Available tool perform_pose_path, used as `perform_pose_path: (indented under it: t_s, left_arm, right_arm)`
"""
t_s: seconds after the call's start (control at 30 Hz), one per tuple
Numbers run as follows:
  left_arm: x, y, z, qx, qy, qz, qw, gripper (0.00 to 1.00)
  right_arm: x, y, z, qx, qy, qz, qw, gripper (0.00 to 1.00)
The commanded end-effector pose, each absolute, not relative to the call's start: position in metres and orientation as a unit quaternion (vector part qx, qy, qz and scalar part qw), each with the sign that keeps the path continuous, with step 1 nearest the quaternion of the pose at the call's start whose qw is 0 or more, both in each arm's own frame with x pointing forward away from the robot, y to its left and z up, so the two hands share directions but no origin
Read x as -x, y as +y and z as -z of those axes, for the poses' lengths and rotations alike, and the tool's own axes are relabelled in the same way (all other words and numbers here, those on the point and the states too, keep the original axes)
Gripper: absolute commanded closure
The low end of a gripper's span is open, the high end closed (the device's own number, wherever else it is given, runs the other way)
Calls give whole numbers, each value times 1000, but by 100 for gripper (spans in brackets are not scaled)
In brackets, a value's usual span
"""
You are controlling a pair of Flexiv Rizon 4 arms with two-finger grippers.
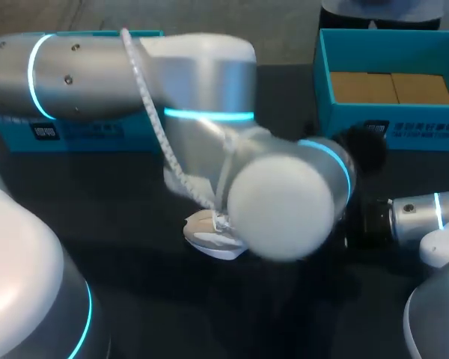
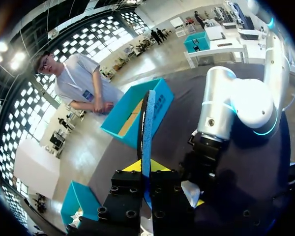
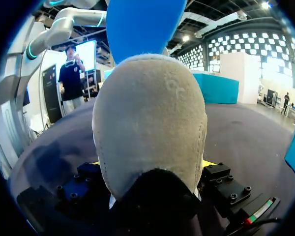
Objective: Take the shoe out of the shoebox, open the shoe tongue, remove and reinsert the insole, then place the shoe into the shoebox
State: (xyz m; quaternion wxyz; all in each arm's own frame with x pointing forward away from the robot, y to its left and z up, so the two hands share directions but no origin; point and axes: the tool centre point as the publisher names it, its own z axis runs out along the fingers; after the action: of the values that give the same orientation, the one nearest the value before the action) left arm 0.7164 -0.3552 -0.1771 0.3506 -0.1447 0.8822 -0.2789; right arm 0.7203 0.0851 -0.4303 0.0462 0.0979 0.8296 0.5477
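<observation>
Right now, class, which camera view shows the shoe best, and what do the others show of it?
The right wrist view: the shoe fills it, heel toward the camera. The head view shows only a pale part under my left arm. The left wrist view shows just a white scrap below my right arm.

My head camera sits above and behind, looking down on the table [image 1: 120, 194], with my left arm [image 1: 209, 112] close to the lens and covering the middle. My left wrist camera looks along the upright insole [image 2: 147, 132] across the table to the shoebox [image 2: 160, 105], which the head view shares. My right wrist camera sits close behind the shoe [image 3: 150, 128] heel and shares the insole.
</observation>
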Motion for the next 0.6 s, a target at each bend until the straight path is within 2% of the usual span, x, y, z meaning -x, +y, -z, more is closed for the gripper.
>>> perform_pose_path:
  t_s: [0.03, 0.37, 0.6]
  left_arm:
    - [-723, -354, 163, 142, 895, 280, 316, 100]
    - [-717, -352, 139, 161, 909, 267, 277, 100]
    - [-724, -348, 108, 174, 928, 259, 201, 100]
  right_arm:
    - [-720, 86, 430, -98, 831, -546, 46, 100]
    - [-720, 86, 430, -98, 831, -546, 46, 100]
    - [-720, 86, 430, -98, 831, -546, 46, 100]
